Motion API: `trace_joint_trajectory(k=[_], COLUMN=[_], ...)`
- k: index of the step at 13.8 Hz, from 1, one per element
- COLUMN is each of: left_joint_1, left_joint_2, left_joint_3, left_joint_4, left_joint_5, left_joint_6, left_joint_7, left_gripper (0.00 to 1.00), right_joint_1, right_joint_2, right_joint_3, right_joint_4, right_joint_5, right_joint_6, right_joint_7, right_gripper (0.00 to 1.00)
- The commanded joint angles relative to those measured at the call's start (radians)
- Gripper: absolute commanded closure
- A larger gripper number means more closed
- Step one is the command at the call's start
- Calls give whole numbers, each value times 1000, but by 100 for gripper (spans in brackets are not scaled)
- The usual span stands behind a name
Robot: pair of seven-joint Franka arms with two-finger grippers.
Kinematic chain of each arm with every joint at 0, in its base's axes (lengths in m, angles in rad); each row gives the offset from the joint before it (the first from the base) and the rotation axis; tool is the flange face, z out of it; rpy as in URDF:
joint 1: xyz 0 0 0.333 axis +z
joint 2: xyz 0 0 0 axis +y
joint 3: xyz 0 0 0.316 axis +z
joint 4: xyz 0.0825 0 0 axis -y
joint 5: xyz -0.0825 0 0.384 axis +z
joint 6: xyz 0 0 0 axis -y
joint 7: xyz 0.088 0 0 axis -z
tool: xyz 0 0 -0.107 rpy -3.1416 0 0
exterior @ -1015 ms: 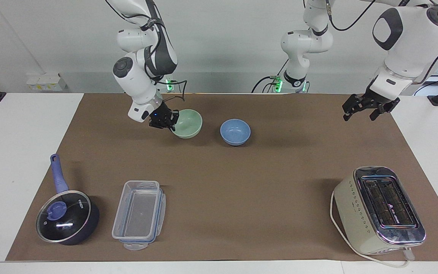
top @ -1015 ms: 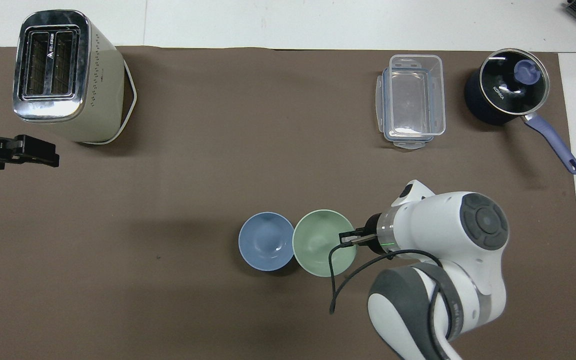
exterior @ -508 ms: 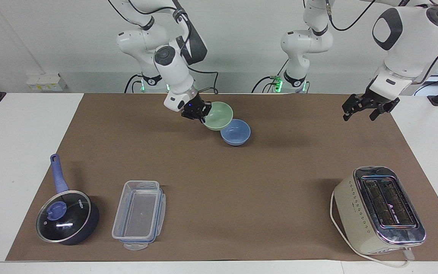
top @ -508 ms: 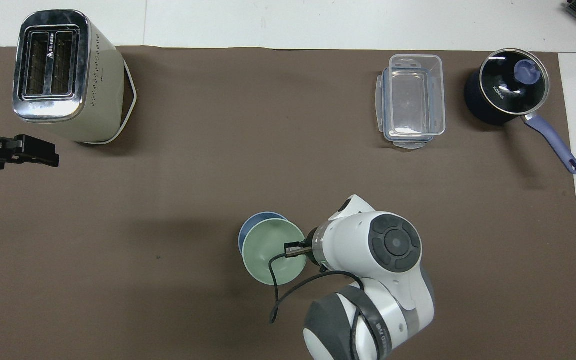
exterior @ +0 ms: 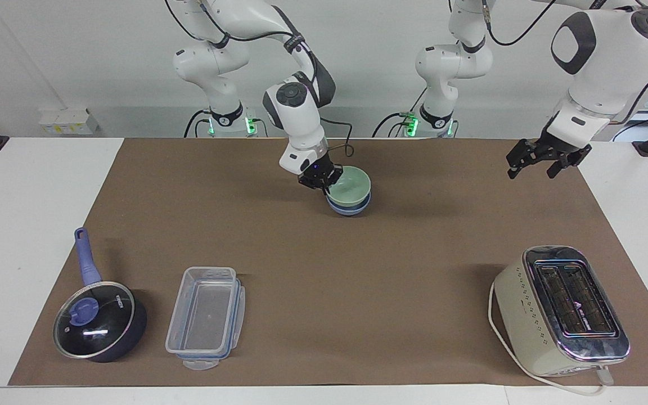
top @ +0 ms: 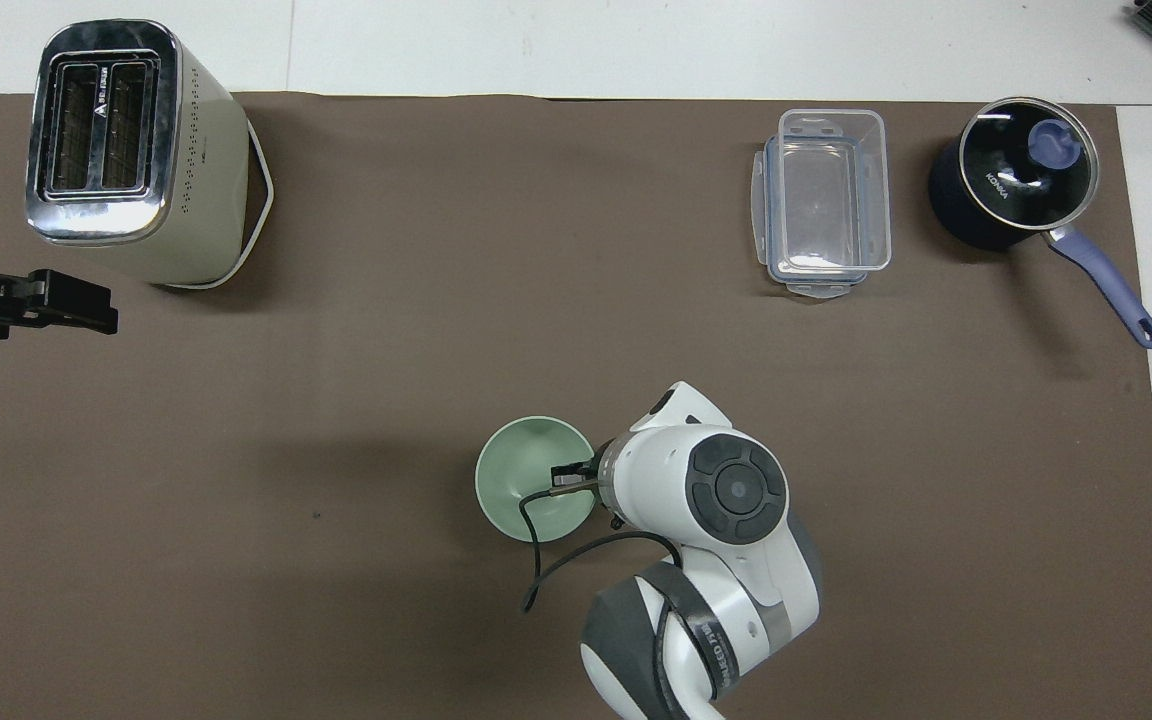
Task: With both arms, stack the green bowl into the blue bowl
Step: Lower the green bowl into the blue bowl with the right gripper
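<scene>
The pale green bowl [exterior: 353, 183] sits down inside the blue bowl [exterior: 350, 209], on the mat close to the robots, about midway between the two arms. Only the blue bowl's lower wall shows under it in the facing view. From overhead the green bowl [top: 524, 476] covers the blue one completely. My right gripper [exterior: 327, 187] is shut on the green bowl's rim, on the side toward the right arm's end; overhead, the right gripper [top: 570, 474] shows at that rim. My left gripper [exterior: 532, 170] hangs open and empty over the mat's edge at the left arm's end, waiting.
A cream toaster [exterior: 560, 306] stands far from the robots at the left arm's end. A clear plastic container [exterior: 206, 315] and a lidded dark pan [exterior: 99, 322] with a blue handle stand far from the robots at the right arm's end.
My right gripper has carried the green bowl sideways toward the left arm's end and lowered it into the blue bowl. The left arm has not moved.
</scene>
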Motion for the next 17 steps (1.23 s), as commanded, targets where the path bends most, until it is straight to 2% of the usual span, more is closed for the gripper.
trace_joint_trajectory(k=[1, 14, 16, 17], left_joint_1=[11, 11, 11, 11], left_joint_2=[12, 12, 12, 12], left_joint_3=[-8, -8, -8, -8], left_joint_4=[25, 25, 25, 25], left_joint_5=[16, 16, 16, 18], left_joint_6=[-24, -24, -24, -24], left_joint_7=[9, 9, 9, 9], left_gripper=[0, 0, 0, 0], right_joint_1=[18, 18, 18, 18], right_joint_2=[20, 20, 20, 20], right_joint_3=[-6, -6, -6, -6], right_joint_4=[12, 5, 7, 7], right_joint_5=[-29, -69, -69, -69], right_joint_6=[21, 24, 23, 23], right_joint_7=[46, 47, 49, 50], right_gripper=[100, 99, 90, 75])
